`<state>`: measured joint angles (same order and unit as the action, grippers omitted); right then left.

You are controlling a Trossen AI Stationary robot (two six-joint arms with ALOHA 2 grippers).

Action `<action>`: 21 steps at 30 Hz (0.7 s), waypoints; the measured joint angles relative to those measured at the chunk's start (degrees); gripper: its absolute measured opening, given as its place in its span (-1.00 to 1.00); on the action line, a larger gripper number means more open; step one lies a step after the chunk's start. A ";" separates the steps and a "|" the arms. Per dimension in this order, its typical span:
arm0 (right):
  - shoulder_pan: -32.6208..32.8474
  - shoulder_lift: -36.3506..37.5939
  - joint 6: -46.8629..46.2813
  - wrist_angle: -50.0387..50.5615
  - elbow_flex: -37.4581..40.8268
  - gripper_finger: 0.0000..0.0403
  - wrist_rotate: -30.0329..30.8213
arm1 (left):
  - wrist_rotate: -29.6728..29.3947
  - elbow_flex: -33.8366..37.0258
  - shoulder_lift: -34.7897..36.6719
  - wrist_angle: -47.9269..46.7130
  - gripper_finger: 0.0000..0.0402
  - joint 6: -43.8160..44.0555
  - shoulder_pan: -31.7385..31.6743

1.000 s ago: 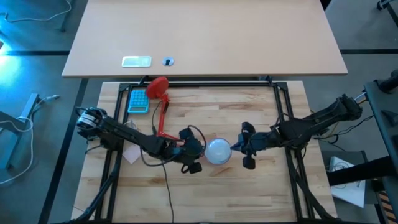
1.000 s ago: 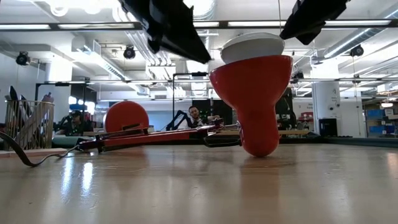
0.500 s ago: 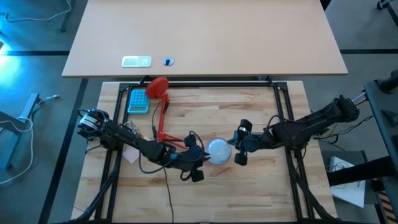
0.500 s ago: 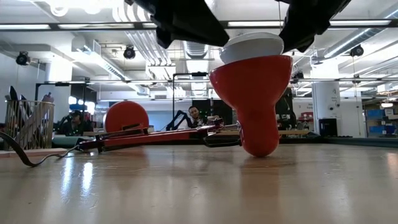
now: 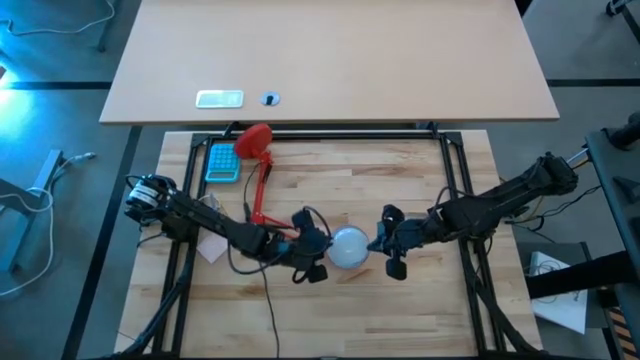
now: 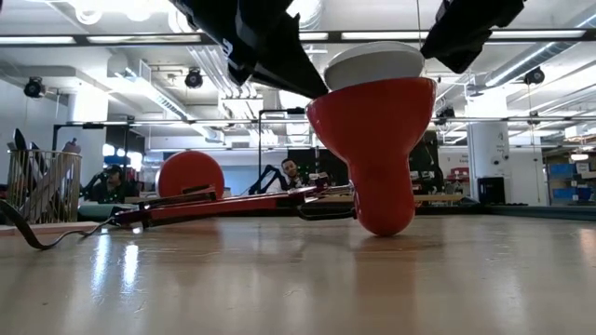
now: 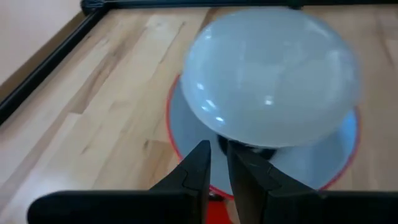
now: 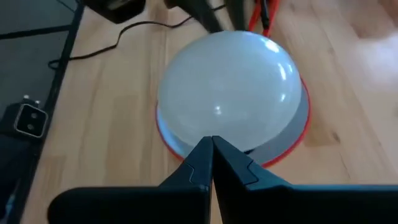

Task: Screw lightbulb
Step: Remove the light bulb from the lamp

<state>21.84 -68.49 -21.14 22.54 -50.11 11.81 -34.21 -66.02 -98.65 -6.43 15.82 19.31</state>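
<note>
Lightbulb first: it sits dome-up in the mouth of the red lamp shade, near the middle of the wooden counter, with our two hands on either side of it. We judge the step in hand to be turning the bulb into its socket.

Our left hand has its fingers pinched nearly together, tips at the shade's rim just under the bulb; we cannot tell whether they grip the rim or only touch it. Our right hand has its fingers pressed together with nothing between them, tips close to the near edge of the shade.

To do this step well, we would hold the shade steady with the left hand, spread the right hand's fingers wide enough to span the dome, grip lightly and turn about the bulb's own axis without pushing sideways, since the shade stands on a narrow neck and may tip.

The bulb's long axis runs upright or nearly so, dome toward the ceiling and, we judge, screw base down inside the shade, hidden from us.
</note>
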 joint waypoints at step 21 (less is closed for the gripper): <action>-0.10 11.91 -2.41 5.50 0.02 -0.99 14.18 | -8.76 2.27 15.74 -19.93 -0.77 11.04 14.54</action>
<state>21.74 -56.58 -23.55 28.04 -50.09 25.99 -42.97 -63.74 -82.91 -26.36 26.86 33.85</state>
